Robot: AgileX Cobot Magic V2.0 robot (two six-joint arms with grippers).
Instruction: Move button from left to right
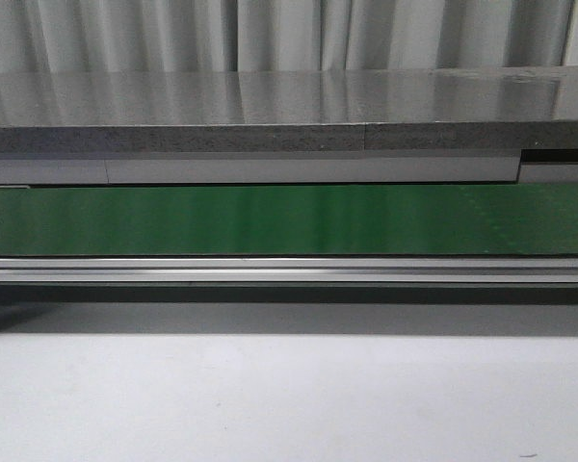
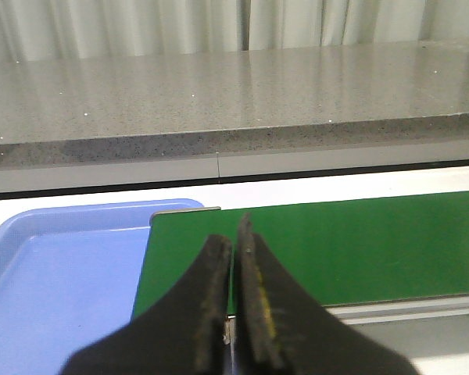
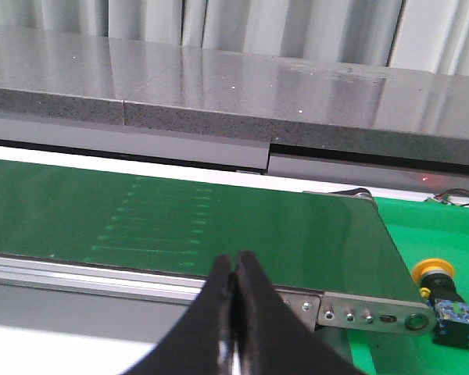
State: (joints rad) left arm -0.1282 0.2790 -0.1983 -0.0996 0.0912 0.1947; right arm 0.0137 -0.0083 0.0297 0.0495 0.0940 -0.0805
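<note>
From the front I see only the green conveyor belt (image 1: pixel 289 219) crossing the white surface (image 1: pixel 289 404), with a grey stone ledge (image 1: pixel 270 111) behind. My left end effector (image 2: pixel 233 258) is pinched closed, empty, over the belt's left end beside a blue tray (image 2: pixel 55 273). My right end effector (image 3: pixel 233 269) is closed, empty. The button (image 3: pixel 445 301) sits just past the belt's right end on a green mat (image 3: pixel 445 226), yellow cap facing away from me

Both hands, left hand (image 2: pixel 233 244) and right hand (image 3: pixel 233 262), closed (empty).
</note>
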